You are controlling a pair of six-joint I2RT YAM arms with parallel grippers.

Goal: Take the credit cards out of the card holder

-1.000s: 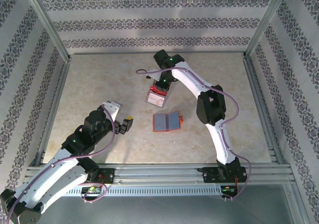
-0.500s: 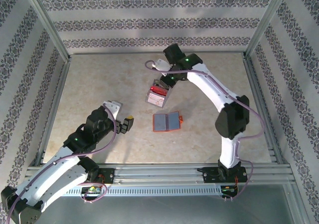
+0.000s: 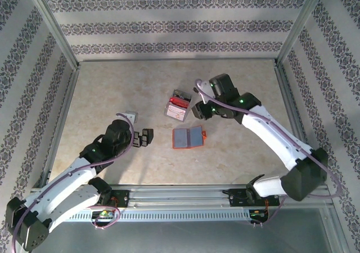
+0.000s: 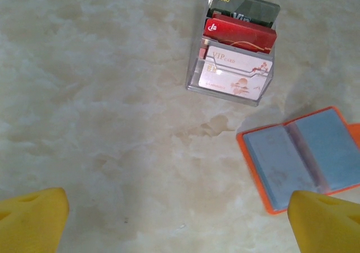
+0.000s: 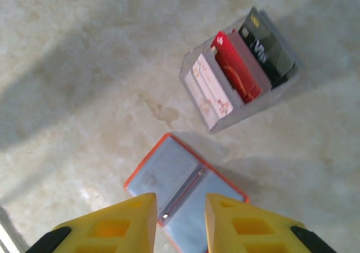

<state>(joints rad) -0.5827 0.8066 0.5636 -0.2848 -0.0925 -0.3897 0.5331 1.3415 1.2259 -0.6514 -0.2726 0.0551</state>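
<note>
The orange-red card holder [image 3: 188, 136] lies open and flat on the table, grey-blue pockets up; it also appears in the wrist views [image 4: 304, 157] [image 5: 183, 188]. Just behind it a clear plastic box [image 3: 178, 105] holds three upright credit cards: white [image 4: 239, 73], red [image 4: 242, 35] and dark [image 4: 244, 11]. My right gripper [image 3: 198, 111] hovers right of the box and above the holder, its yellow fingers [image 5: 121, 222] slightly apart with nothing between them. My left gripper [image 3: 145, 138] sits left of the holder, wide open and empty [image 4: 180, 216].
The table is pale marbled stone [image 3: 112, 95], framed by metal rails [image 3: 62, 123] and patterned walls. The right arm's purple cable [image 3: 208, 93] loops near the clear box.
The right arm has swung from over the clear box to its right side and drawn nearer, its fingers parting a little. The left gripper has stayed almost in place.
</note>
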